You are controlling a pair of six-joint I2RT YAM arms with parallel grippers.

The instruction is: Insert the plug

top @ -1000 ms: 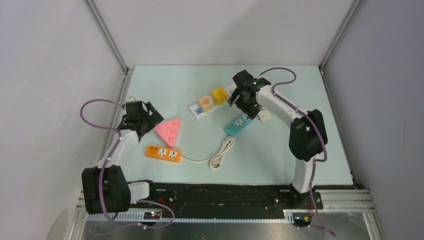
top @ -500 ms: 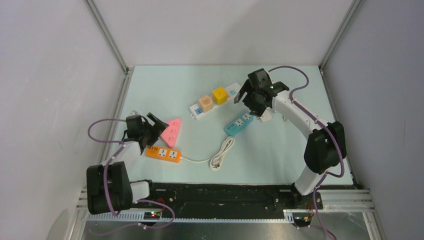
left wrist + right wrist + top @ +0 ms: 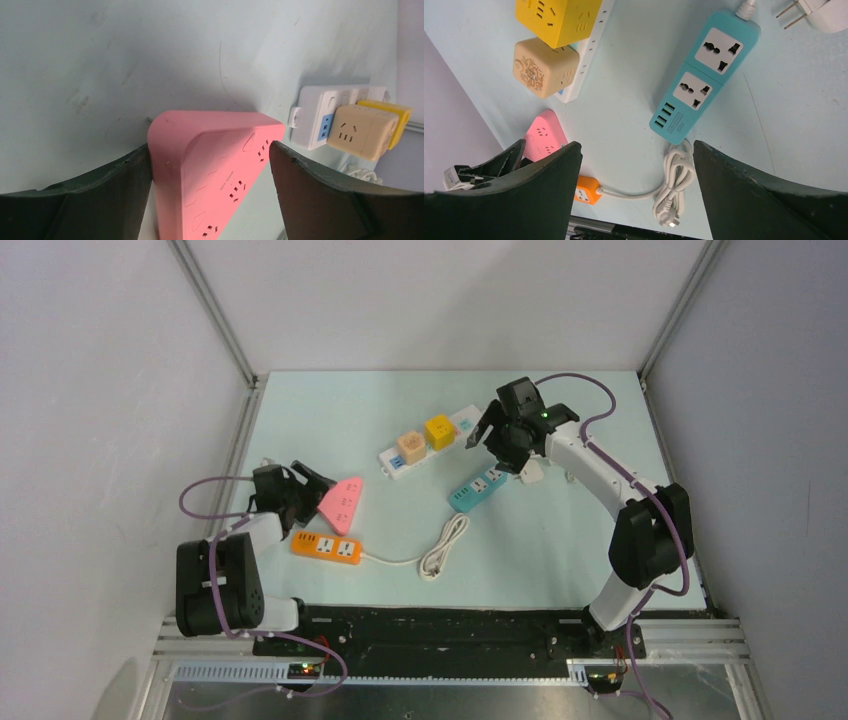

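1. Hard to see: the white plug [image 3: 824, 11] is clipped by the corner of the right wrist view. Only its two prongs and part of its body show. From above it peeks out just beside the right gripper [image 3: 635, 144].
2. The left gripper [image 3: 209, 146] has its fingers spread wide either side of the pink triangular socket [image 3: 215, 170], right against its edges. Squeezing or merely touching, I can't tell.
3. The left arm is folded low, wrist down near table level. The right arm reaches far out, wrist tipped downward, jaws wide apart and empty above the teal power strip [image 3: 704, 75].
4. The plug lies flat ahead of the right fingertips, off to one side of the gap. Its long axis runs across the view, prongs aimed at that strip's cord end.
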